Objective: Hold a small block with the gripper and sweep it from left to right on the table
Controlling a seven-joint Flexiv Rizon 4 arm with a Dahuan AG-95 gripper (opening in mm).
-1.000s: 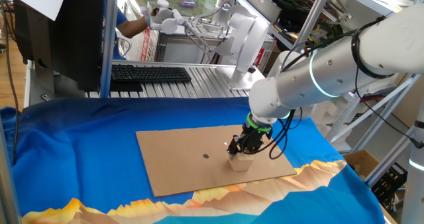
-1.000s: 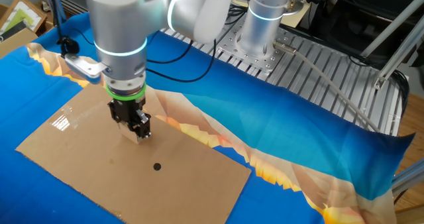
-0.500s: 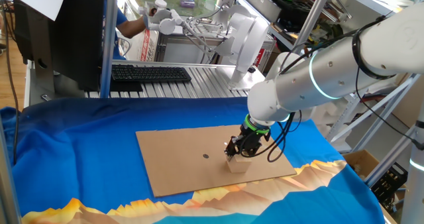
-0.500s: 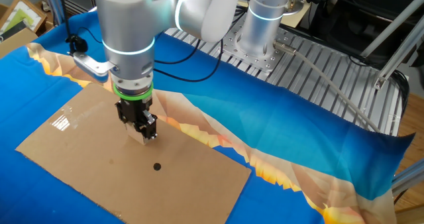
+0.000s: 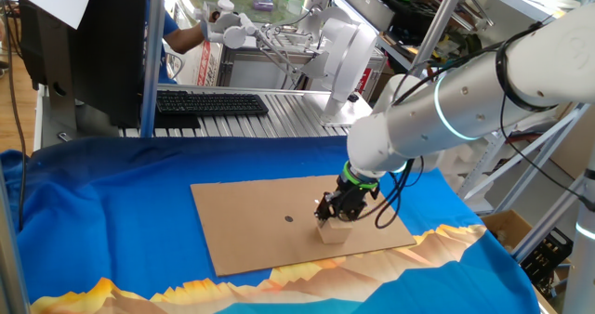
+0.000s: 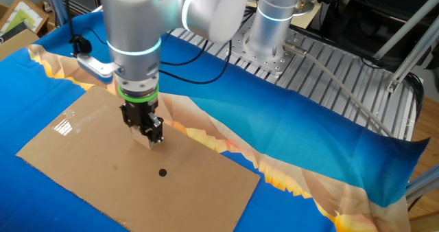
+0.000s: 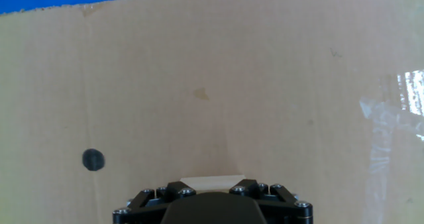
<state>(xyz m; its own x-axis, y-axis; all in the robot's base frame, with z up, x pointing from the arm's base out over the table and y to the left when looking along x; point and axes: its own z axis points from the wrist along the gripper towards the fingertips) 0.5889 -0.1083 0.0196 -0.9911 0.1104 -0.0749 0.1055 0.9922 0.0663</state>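
The gripper [image 5: 332, 217] jaws are clamped on the small block [image 5: 335, 230], which rests on the cardboard sheet [image 6: 89, 163] covering the table [image 5: 112, 193]. The sweep likely needs steady downward contact and level, straight travel to prevent tipping.

Arm: thick silver-white links, rounded joint housings, glowing cyan-white light ring on a joint band. Bright green ring at the wrist, right above the gripper [image 6: 143, 127], which is small, black, blocky. Black cables loop off the wrist, lower centre of one fixed view. Hand view, bottom centre: black finger linkage [image 7: 211, 200] with silver screw heads.
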